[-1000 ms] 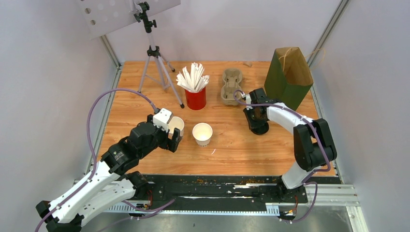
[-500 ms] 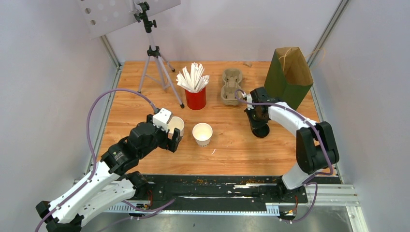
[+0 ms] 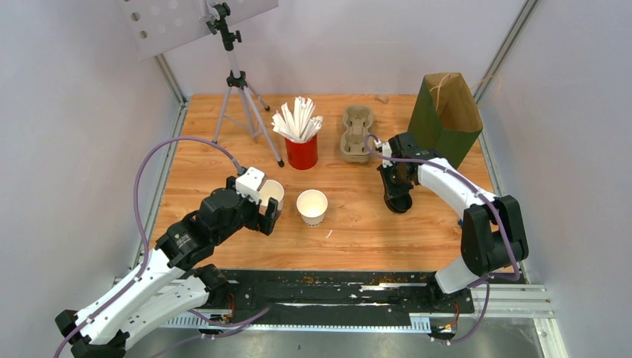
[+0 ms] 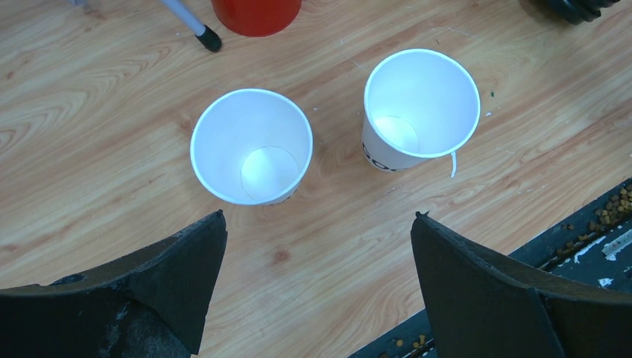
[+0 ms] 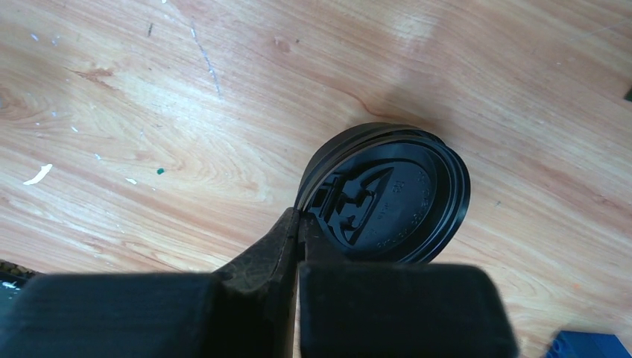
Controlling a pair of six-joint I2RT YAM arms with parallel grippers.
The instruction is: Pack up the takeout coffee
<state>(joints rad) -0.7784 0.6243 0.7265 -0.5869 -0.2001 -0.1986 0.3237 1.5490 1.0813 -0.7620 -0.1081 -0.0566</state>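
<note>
- Two round white paper cups stand lidless and upright, side by side on the grained wooden table (image 4: 89, 112): left cup (image 4: 251, 145), right cup (image 4: 421, 104).
- Left gripper (image 4: 319, 224) hangs just short of them, jaws spread wide, empty.
- Right gripper (image 5: 298, 224), well to the right, is clenched on the rim of a glossy black plastic lid (image 5: 387, 194).

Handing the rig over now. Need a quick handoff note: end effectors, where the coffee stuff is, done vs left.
Left end effector: open, empty, poised beside the cups.
Right end effector: shut on the rim of a black lid; one lid or a stack, cannot tell.
Left cup and right cup: upright, lidless, side by side mid-table.
Pulp tray: empty, at the back beside the green paper bag.
Done: nothing packed.
Left: probably lid both cups, then pack them.
</note>
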